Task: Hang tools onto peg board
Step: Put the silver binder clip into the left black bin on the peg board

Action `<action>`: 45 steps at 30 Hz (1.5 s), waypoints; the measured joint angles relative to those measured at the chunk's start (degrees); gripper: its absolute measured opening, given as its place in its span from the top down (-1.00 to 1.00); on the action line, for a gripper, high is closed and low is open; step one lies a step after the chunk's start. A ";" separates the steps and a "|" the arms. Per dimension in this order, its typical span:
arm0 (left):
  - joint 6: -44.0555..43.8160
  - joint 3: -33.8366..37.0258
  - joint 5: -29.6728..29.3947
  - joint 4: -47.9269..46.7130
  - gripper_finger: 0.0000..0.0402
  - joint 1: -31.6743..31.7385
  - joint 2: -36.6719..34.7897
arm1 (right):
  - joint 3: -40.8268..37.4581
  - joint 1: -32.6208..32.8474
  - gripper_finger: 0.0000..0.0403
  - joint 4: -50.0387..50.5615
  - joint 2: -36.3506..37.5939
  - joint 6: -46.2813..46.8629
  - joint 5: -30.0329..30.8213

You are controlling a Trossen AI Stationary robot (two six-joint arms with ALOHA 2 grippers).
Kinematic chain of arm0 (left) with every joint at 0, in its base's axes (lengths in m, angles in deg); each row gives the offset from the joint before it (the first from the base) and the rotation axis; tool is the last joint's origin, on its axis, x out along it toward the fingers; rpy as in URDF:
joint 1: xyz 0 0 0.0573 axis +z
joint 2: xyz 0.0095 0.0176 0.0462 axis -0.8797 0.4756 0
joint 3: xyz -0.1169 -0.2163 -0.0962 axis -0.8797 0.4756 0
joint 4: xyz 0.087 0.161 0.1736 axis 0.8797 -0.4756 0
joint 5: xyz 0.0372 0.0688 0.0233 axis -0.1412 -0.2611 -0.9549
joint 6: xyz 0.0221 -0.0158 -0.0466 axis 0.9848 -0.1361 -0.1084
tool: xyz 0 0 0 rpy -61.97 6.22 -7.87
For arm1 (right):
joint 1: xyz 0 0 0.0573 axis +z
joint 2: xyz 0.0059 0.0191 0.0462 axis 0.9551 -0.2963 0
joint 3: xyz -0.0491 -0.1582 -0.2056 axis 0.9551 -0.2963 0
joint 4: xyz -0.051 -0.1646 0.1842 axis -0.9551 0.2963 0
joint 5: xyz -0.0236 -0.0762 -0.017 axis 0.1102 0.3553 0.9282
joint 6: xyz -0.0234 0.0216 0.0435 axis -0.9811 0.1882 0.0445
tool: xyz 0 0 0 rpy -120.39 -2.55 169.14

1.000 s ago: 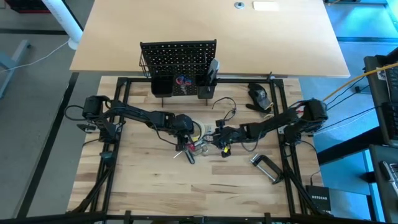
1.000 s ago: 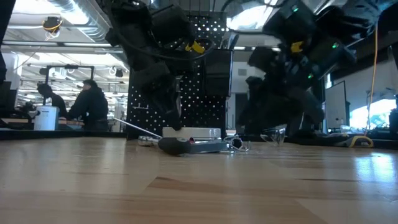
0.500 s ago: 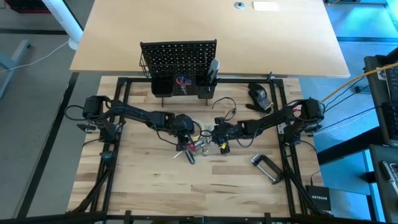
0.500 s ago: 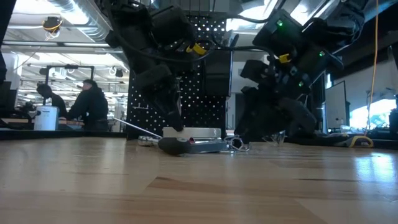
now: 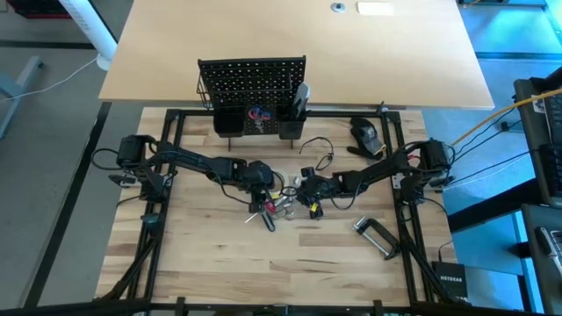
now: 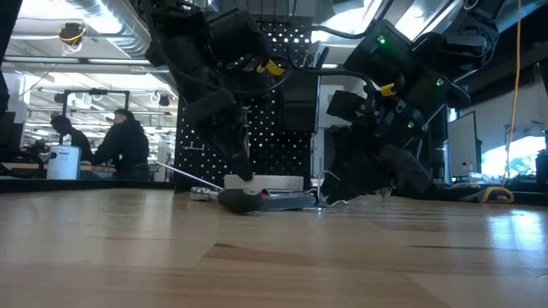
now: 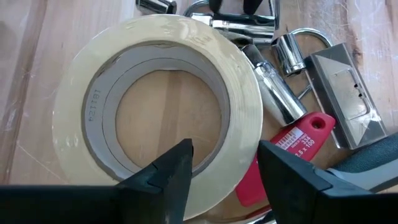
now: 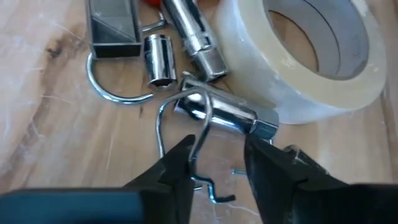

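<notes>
The right gripper (image 8: 214, 163) is low over the pale wooden tabletop (image 5: 219, 263), its two dark fingers (image 8: 177, 165) spread a little to either side of a thin bent silver wire loop (image 8: 180, 124). The wire passes up between them, its long run roughly in line with the gripper's reach; nothing is pinched yet. Just beyond the wire lies a shiny chrome socket piece (image 8: 217, 115), crosswise to the fingers, with a smaller chrome socket (image 8: 160, 59) and a grey metal block (image 8: 113, 22) past it.

The left gripper (image 7: 221, 165) is also down at the pile. Its fingers stand apart astride the near wall of a wide roll of translucent white tape (image 7: 161, 106), one inside the core, one outside, not yet pressed in. The roll lies flat, touching the chrome bits and a red screwdriver handle (image 7: 292, 146).

Well behind the heap, the upright black perforated peg board (image 5: 252, 81) stands at the table's far edge. Both arms are about equally near the clutter; the right is nearer the wire.
</notes>
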 joint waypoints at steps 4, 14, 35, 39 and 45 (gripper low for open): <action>0.00 0.00 0.00 0.00 0.15 0.00 0.00 | 0.00 0.00 0.58 0.16 -0.04 -0.06 -0.24; 0.00 0.00 0.01 0.00 0.15 0.00 0.00 | -0.07 0.00 0.96 1.41 0.56 -2.19 1.62; -0.75 -0.15 0.04 -1.76 0.15 -0.17 -2.07 | 1.75 0.11 0.97 7.97 6.86 -0.90 4.27; -0.83 -0.15 0.02 -1.57 0.15 -0.70 -3.27 | 1.68 0.11 0.98 9.33 7.14 -0.08 4.24; -0.76 -0.15 0.00 -2.20 0.15 -1.83 -6.16 | 1.68 0.11 0.98 9.98 8.71 1.59 4.24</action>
